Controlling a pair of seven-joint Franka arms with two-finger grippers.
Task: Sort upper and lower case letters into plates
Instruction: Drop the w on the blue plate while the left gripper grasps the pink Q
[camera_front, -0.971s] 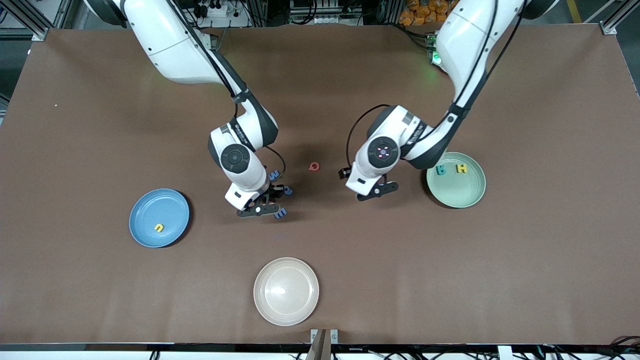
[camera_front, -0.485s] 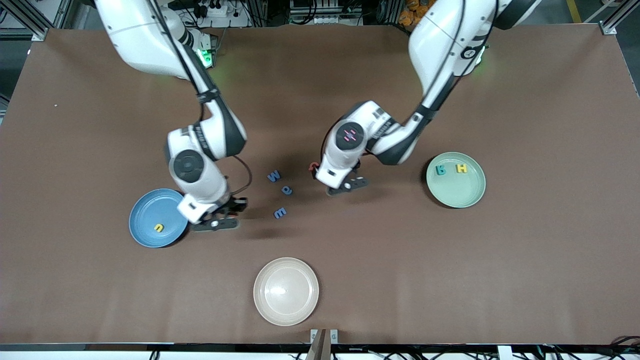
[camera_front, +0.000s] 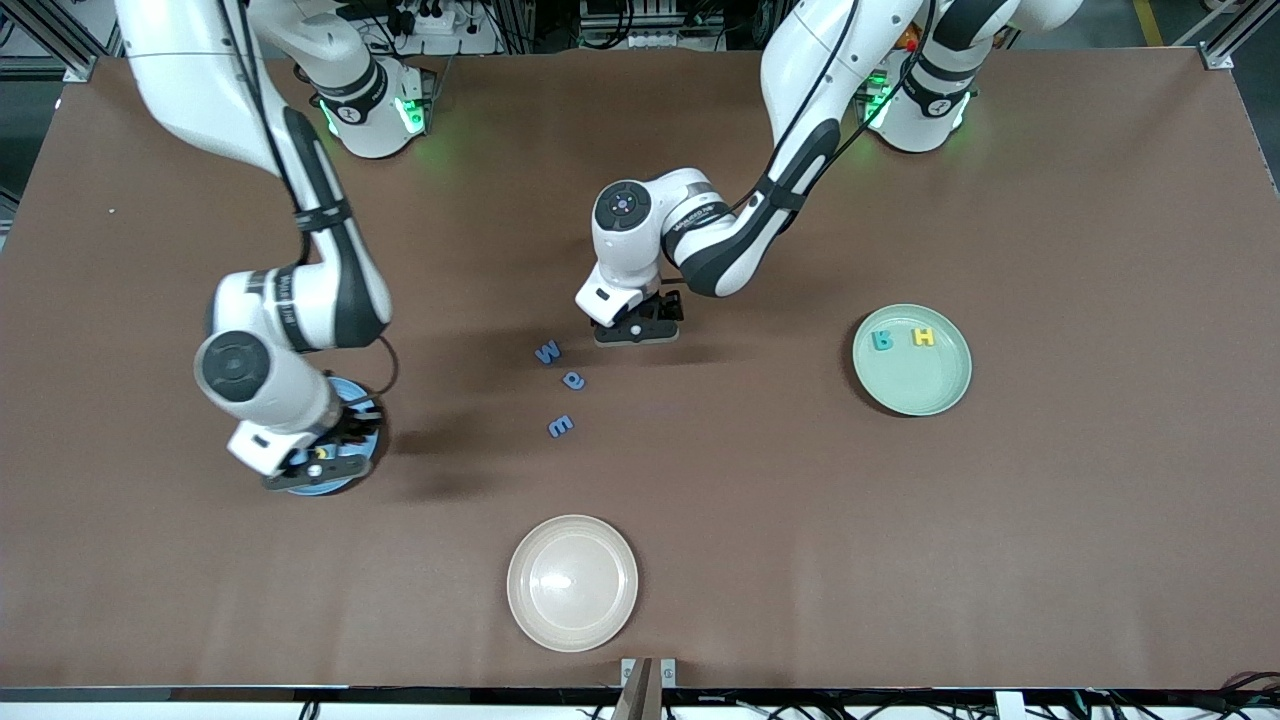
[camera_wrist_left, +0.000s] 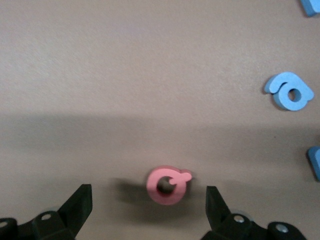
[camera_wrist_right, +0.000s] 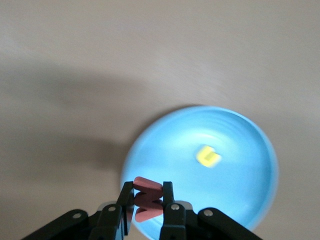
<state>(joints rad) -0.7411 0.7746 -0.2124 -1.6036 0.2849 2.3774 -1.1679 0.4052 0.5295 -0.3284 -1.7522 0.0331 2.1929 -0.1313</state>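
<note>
Cream-beige plate (camera_front: 572, 583) on brown table (camera_front: 1050, 520), nearest the camera

The brown table (camera_front: 1050, 520) bears three plates (camera_front: 572, 583), three blue letters (camera_front: 561, 426) and a red letter (camera_wrist_left: 168, 185).

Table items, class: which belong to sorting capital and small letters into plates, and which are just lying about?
Belonging: blue plate, mint plate, yellow letter, red letter in right gripper, pink letter under open left gripper, three blue letters.
Lying about: cream plate.
</note>
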